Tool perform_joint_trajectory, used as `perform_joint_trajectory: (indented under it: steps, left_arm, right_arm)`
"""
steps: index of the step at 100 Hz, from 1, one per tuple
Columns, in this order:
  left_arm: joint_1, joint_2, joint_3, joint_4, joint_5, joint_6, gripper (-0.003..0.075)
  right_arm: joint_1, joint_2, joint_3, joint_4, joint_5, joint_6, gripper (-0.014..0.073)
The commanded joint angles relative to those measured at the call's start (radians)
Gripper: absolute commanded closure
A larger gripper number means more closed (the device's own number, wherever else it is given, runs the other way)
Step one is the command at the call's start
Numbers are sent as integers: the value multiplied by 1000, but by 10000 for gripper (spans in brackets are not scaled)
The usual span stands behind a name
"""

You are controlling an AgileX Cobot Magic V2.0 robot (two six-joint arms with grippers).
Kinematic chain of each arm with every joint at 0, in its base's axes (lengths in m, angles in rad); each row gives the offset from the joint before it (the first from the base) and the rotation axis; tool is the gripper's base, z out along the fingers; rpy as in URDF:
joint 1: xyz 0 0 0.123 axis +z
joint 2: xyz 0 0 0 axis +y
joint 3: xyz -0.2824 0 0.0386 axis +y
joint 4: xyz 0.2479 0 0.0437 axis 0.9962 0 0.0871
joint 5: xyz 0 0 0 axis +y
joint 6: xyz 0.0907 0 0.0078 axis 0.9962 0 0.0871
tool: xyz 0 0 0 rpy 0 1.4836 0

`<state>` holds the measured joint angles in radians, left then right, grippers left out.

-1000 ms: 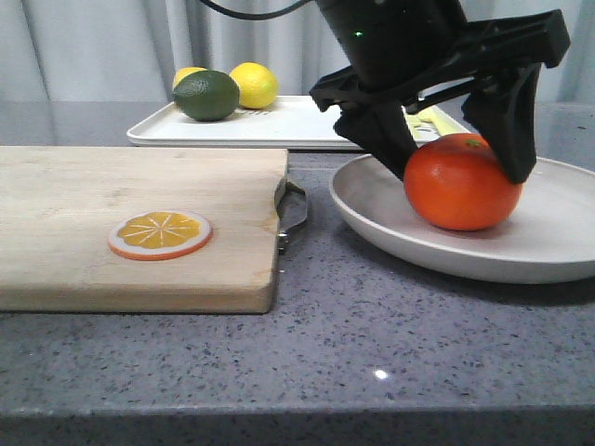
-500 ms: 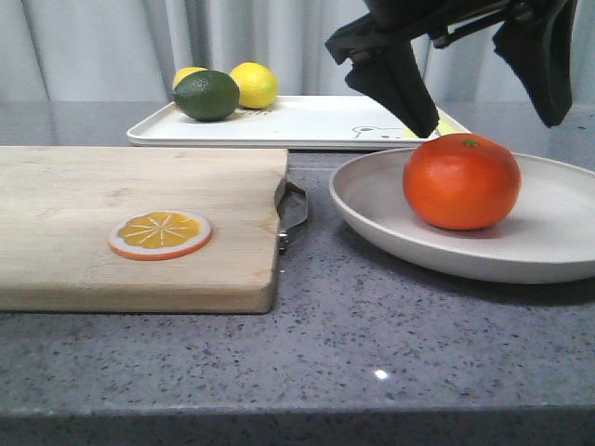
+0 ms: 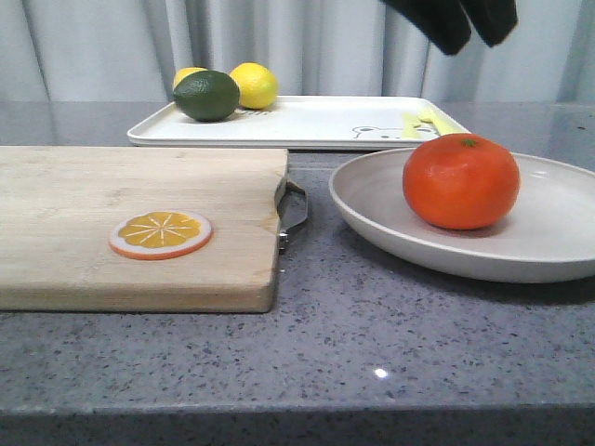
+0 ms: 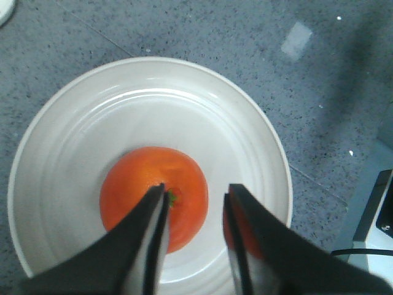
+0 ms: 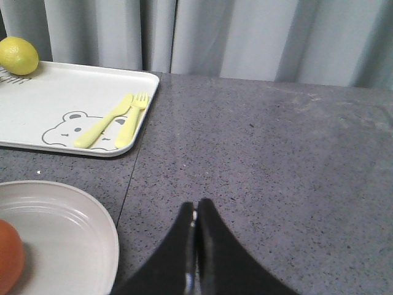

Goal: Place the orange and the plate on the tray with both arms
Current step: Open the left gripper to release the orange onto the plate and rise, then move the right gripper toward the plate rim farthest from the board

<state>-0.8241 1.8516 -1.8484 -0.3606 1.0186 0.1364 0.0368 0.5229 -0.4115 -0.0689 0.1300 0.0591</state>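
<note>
Front view: the left gripper (image 3: 462, 20) has lifted clear of the orange (image 3: 461, 181), which now sits free on the plate (image 3: 558, 237), in front of the tray (image 3: 307, 121); plate and fruit still need moving onto it. Left wrist view: jaws apart, empty, hovering directly above the orange. Right wrist view: the right gripper (image 5: 196, 246) has jaws together, over bare bench (image 5: 276, 153) beside the plate.
</note>
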Motion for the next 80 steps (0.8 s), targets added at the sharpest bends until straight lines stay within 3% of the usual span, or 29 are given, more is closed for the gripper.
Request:
perform_joint_trajectory:
  steps: [1,18,80]
  left_arm:
    - [-3,-110,22,-15,-75,3,640]
    - [-3,-242,186,-13,-186,3,741]
    - [-3,-812,833,57,-585,3,740]
  right_arm:
    - [-5,8,-39,-3,-68,0,661]
    - [-5,8,-39,-3,-69,0,661]
    - [-5,8,-39,-1,2,0,661]
